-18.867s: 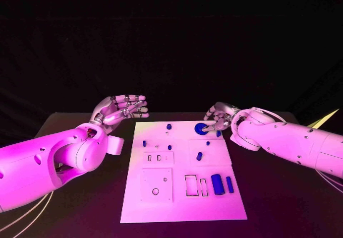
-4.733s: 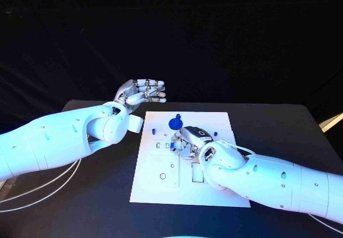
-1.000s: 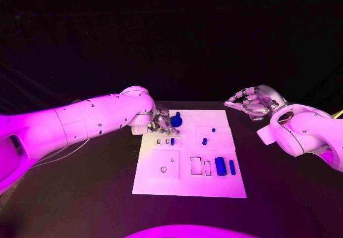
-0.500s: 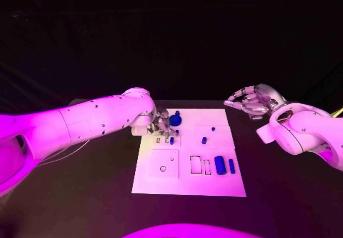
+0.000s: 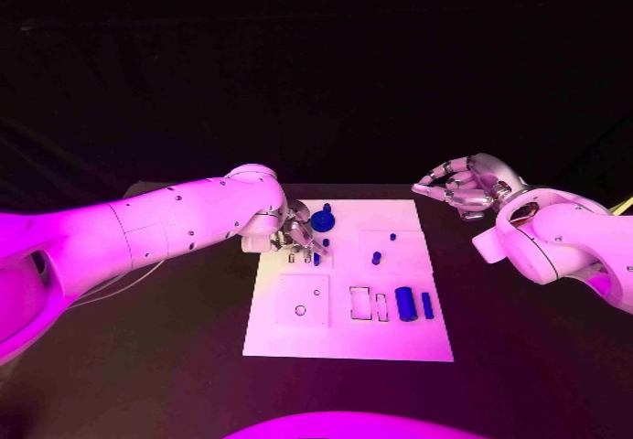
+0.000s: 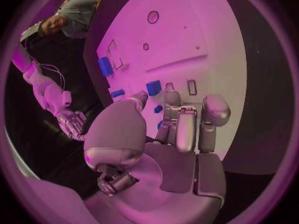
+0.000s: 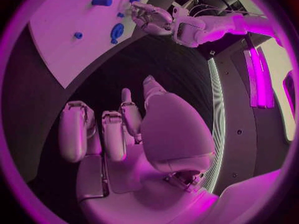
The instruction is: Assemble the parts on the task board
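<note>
The white task board [image 5: 346,329] lies mid-table. My left hand [image 5: 293,232] hovers low over its far left part, fingers apart, pointing down beside the round blue part [image 5: 323,219]. In the left wrist view the fingertips [image 6: 172,98] stand around a small blue peg [image 6: 159,108], with a squarer blue piece [image 6: 154,87] just beyond. Small pegs [image 5: 376,258] stand mid-board, and a blue block [image 5: 405,304] lies beside a thin blue bar [image 5: 427,305] nearer me. My right hand [image 5: 460,187] hangs off the board's far right corner, loosely curled, holding nothing.
Open slots [image 5: 359,304] and a round hole [image 5: 301,311] show in the board's near half. Black table [image 5: 528,320] surrounds the board. The right wrist view shows the board [image 7: 69,30], the round part [image 7: 116,32] and my left hand [image 7: 152,17] across it.
Over the longer span my right hand left the board and my left arm came in over it. In the last second the left hand eased slightly left, uncovering a small peg.
</note>
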